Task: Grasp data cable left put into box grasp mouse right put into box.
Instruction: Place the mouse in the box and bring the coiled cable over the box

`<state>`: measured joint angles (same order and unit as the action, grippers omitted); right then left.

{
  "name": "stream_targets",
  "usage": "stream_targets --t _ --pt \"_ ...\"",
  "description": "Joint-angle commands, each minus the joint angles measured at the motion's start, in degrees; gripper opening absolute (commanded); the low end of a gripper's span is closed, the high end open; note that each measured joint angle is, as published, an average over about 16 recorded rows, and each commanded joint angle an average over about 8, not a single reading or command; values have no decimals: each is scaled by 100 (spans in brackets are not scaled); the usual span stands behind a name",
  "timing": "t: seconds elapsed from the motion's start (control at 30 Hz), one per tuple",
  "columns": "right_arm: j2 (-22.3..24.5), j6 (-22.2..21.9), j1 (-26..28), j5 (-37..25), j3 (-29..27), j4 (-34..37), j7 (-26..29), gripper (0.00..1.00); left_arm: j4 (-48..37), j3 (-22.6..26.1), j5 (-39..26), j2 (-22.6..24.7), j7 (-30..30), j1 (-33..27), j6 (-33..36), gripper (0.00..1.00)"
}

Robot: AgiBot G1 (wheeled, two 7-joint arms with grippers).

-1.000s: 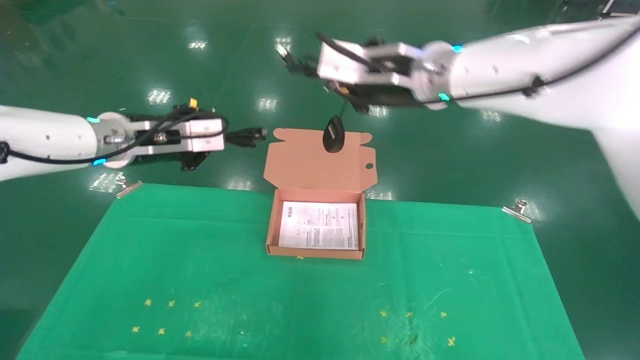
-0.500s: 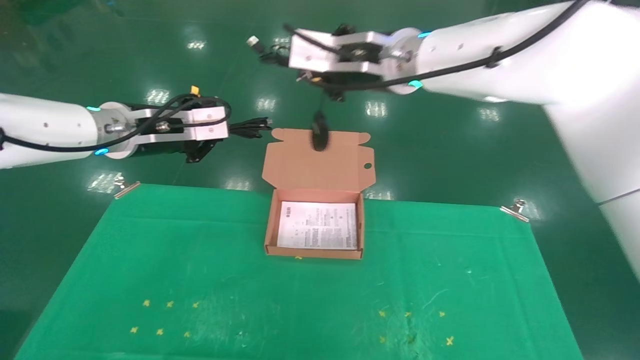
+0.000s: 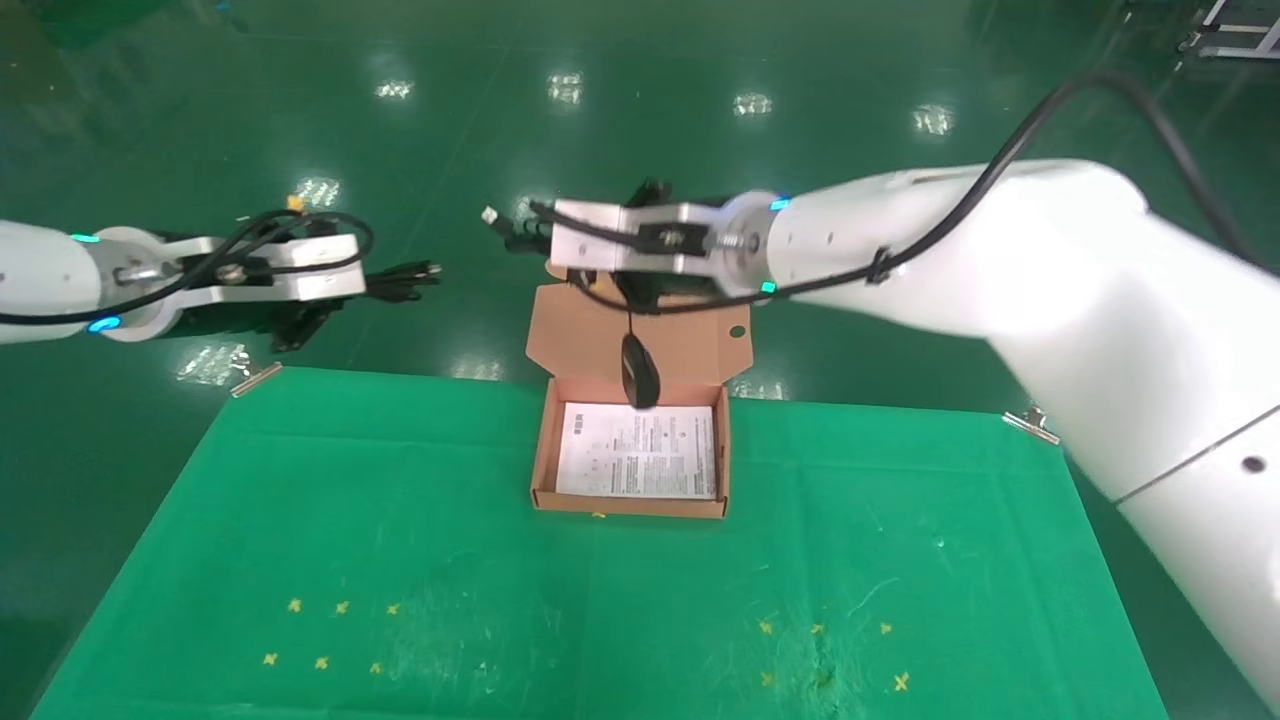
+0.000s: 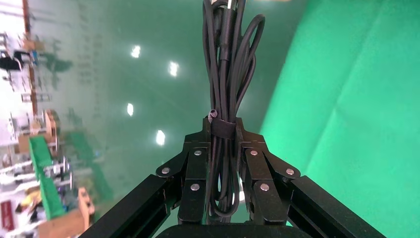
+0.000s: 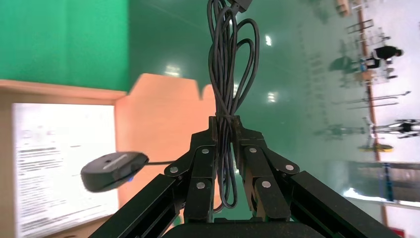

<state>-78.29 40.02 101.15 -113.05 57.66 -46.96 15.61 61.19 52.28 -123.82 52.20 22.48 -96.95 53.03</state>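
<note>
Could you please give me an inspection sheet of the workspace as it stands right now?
Surface: green cloth held by metal clips, yellow cross marks.
Job's things: box open, only a white sheet inside; mouse dangles by its cord above it.
Clutter: nothing seen.
Grippers: left gripper shut on data cable, left of the box over the floor; right gripper shut on the mouse's bundled cord, above the lid.
Cables: black arm hoses.
Surroundings: glossy green floor.

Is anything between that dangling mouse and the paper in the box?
No. In the head view the mouse hangs by its cord from the right gripper, over the box; nothing lies between.
</note>
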Motion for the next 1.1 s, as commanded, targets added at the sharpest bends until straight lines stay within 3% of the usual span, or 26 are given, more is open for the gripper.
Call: stream_targets --t 0.03,0.4,0.8,1.03,1.07,1.1 --pt "-3 -55 -49 83 207 9 61 0 115 36 -175 -65 182 6 116 0" --pt "-43 -497 -235 696 1207 -107 715 0 447 62 -426 -134 535 65 250 0" --pt "-47 -621 -362 1304 2021 576 1806 2 515 63 -474 -147 606 83 267 0" --pt "-39 -631 -362 1430 2272 742 1895 88 524 64 -482 -151 612 84 272 0" --pt "-26 -636 -361 1442 2286 735 1892 98 525 64 -483 -151 612 84 273 0" --pt "-10 -641 -362 1453 2297 722 1888 100 526 65 -483 -150 612 86 274 0"
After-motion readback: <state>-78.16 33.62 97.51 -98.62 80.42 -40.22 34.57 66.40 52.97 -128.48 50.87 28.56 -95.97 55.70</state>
